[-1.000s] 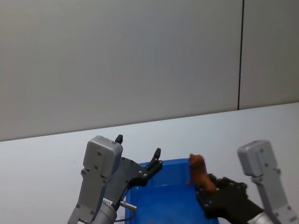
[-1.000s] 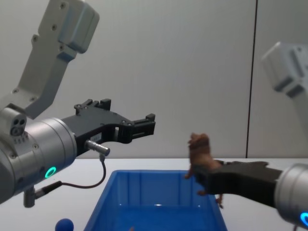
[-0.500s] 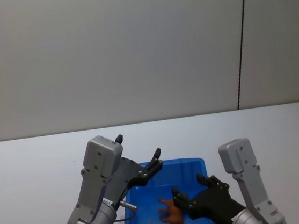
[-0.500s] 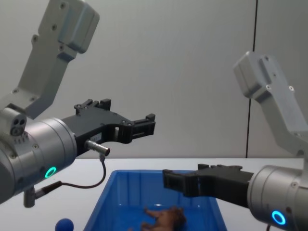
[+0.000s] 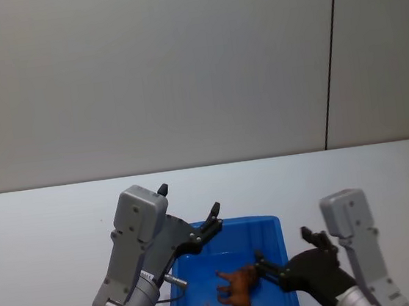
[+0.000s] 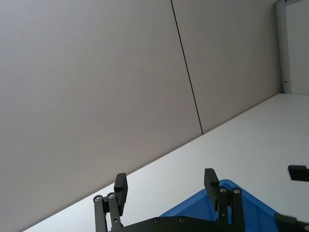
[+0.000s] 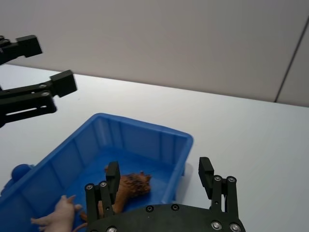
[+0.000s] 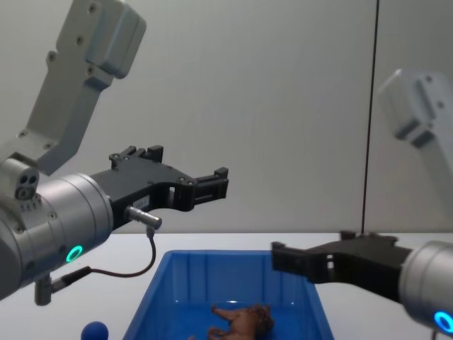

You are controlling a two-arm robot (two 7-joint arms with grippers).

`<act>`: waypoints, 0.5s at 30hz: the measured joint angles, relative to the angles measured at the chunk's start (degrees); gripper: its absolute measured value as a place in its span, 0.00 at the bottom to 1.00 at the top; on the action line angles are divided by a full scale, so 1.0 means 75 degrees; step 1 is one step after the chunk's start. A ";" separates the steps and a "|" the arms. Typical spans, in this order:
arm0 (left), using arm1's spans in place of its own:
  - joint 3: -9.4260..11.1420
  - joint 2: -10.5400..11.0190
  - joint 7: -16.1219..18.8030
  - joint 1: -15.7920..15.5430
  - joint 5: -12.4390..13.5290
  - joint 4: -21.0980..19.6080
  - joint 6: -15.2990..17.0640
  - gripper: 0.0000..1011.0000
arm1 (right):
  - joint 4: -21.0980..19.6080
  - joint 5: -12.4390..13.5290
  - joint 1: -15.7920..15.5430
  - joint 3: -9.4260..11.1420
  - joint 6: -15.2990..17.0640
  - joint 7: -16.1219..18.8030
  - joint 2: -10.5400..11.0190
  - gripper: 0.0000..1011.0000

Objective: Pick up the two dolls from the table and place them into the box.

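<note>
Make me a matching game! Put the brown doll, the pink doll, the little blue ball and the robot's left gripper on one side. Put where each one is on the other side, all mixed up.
Things:
1. brown doll
2. pink doll
3. blue ball
4. left gripper

Places:
A. outside the box, beside its left wall
B. open and empty, up in the air
C. in the box, at the end nearest the robot
D. lying in the middle of the box

Pairs: 1-D, 2-C, 3-A, 4-B.
</note>
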 joint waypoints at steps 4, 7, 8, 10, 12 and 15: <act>0.0000 0.0000 0.0000 0.0000 0.0000 0.0000 0.0000 0.99 | -0.0236 -0.0055 -0.0204 0.0056 -0.0129 -0.0283 0.0121 0.99; 0.0000 0.0000 0.0000 0.0000 0.0000 0.0000 0.0000 0.99 | -0.0403 -0.0087 -0.0358 0.0101 -0.0211 -0.0498 0.0217 0.99; 0.0000 0.0000 0.0000 0.0000 0.0000 0.0000 0.0000 0.99 | -0.0456 -0.0093 -0.0409 0.0117 -0.0230 -0.0542 0.0249 0.99; 0.0000 0.0000 0.0000 0.0000 0.0000 0.0000 0.0000 0.99 | -0.0568 -0.0114 -0.0520 0.0151 -0.0291 -0.0688 0.0323 0.99; 0.0000 0.0000 0.0000 0.0000 0.0000 0.0000 0.0000 0.99 | -0.0654 -0.0130 -0.0602 0.0174 -0.0335 -0.0789 0.0379 0.99; 0.0000 0.0000 0.0000 0.0000 0.0000 0.0000 0.0000 0.99 | -0.0739 -0.0147 -0.0679 0.0195 -0.0373 -0.0876 0.0426 0.99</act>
